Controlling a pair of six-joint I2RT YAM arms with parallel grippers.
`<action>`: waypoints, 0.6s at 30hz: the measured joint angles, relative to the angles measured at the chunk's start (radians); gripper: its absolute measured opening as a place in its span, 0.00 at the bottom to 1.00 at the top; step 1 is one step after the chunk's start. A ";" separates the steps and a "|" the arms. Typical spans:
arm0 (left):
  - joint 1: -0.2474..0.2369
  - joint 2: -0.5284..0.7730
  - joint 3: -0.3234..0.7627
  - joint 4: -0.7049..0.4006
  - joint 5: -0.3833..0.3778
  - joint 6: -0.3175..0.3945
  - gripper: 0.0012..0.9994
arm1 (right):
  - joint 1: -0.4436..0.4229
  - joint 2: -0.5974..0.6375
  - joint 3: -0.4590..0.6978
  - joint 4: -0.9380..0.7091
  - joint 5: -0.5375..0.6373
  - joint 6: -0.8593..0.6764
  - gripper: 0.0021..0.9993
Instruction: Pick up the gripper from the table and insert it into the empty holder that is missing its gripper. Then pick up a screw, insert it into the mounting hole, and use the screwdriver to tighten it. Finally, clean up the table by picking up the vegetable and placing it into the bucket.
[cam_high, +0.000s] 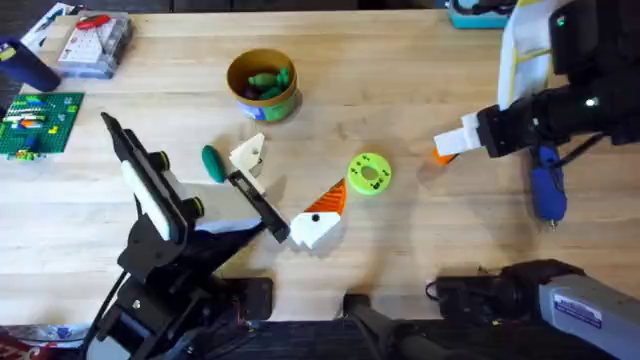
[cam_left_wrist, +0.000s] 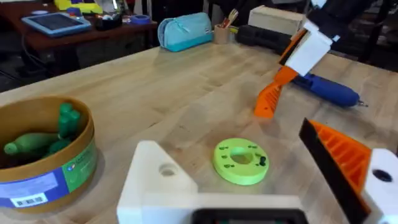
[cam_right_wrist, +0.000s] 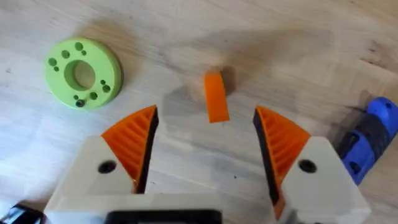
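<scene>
Jaws apart over one orange piece (cam_right_wrist: 216, 96)

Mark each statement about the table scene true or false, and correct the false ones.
1. The bucket holds green items. True.
2. The right gripper has its jaws shut. False: they are open.
3. The screwdriver lies on the table. True.
4. The yellow-green disc sits inside the bucket. False: it lies on the table.
5. A dark-green vegetable lies loose on the table. True.
</scene>
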 joint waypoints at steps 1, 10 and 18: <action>0.000 0.000 0.000 0.000 0.000 0.000 0.99 | 0.000 0.015 0.000 0.001 0.001 0.000 0.89; 0.000 0.000 0.000 0.000 0.000 0.000 0.99 | -0.003 0.162 0.000 0.024 0.007 -0.034 0.89; 0.000 0.000 0.000 0.000 0.000 0.000 0.99 | -0.003 0.225 0.000 0.031 0.012 -0.052 0.72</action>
